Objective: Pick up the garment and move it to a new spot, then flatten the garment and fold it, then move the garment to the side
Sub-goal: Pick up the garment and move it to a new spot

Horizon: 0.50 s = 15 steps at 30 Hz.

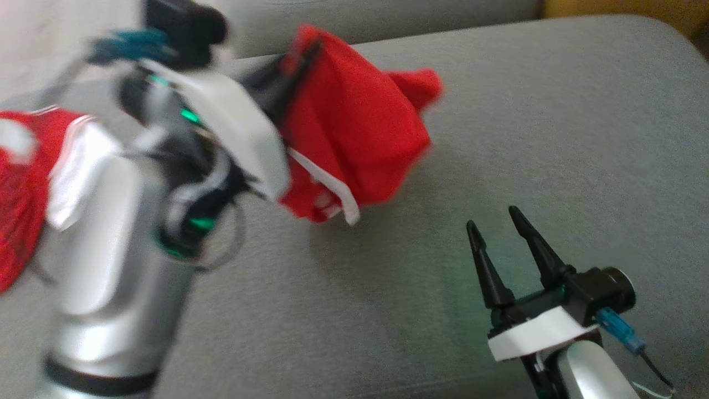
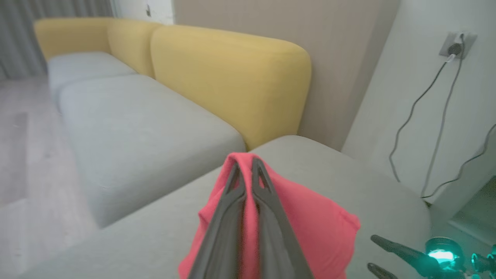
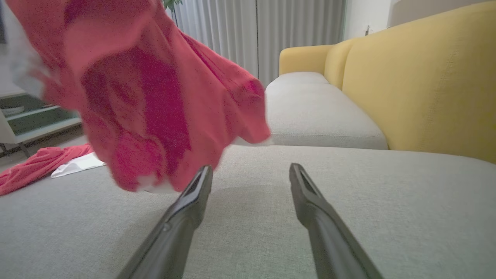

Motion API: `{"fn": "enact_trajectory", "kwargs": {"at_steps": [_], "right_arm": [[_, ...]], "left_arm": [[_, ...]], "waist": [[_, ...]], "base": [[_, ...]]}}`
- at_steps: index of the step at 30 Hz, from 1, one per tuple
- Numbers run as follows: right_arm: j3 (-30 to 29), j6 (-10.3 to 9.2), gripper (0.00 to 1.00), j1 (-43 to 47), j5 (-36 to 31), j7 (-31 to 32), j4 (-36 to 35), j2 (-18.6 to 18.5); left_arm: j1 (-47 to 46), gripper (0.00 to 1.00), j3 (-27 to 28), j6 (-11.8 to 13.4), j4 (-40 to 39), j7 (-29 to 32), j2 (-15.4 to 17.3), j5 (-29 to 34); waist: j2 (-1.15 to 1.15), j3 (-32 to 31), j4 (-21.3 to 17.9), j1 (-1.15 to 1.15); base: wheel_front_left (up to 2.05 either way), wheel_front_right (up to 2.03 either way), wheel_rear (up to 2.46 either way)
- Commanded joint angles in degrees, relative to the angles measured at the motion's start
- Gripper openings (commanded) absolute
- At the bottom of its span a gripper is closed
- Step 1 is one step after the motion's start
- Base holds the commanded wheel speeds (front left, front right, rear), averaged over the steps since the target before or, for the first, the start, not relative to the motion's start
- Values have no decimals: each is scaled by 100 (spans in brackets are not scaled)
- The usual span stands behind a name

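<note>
Hanging from your left end effector [image 2: 246,162], whose fingers are clenched on a fold of its cloth, the red garment [image 2: 310,221] droops below the fingertips over the grey sofa cushion [image 1: 554,138]. Blur makes it hard to say, but its hem seems clear of that cushion. Your right end effector [image 1: 493,217] rests released, fingers spread, low beside the garment and apart from it.

Red garments [image 3: 155,97]: two | grippers: two, left gripper [image 2: 245,164] and right gripper [image 1: 493,217] | dark fingers [image 3: 186,217]: four | grey seat cushions [image 2: 135,128]: three | wall socket [image 2: 457,44]: one
</note>
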Motion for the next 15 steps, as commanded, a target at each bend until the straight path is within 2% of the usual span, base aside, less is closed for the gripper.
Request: {"fn": "enact_trajectory", "kwargs": {"at_steps": [1, 5, 8, 13, 15], "right_arm": [[180, -4, 100, -303, 61, -62, -238, 74], [324, -4, 100, -425, 116, -62, -268, 131], [319, -4, 100, -426, 139, -62, -300, 155], [242, -4, 100, -388, 145, -62, -317, 175], [223, -4, 100, -366, 170, -62, -330, 187]], "left_arm": [[-99, 0, 54, 72, 134, -91, -150, -47], [-162, 0, -115, 222, 1041, -595, -553, 127], [-237, 0, -194, 314, 1671, -940, -773, 15], [-315, 0, -509, 434, 2350, -1338, -894, -322], [-405, 0, -864, 557, 2558, -1715, -901, -613]], "waist": [[0, 143, -565, 1], [0, 245, -1094, 1], [0, 289, -1375, 1], [0, 378, -1596, 1], [0, 421, -1630, 1]], "base": [[0, 0, 0], [0, 0, 0], [0, 0, 0], [0, 0, 0], [0, 0, 0]]}}
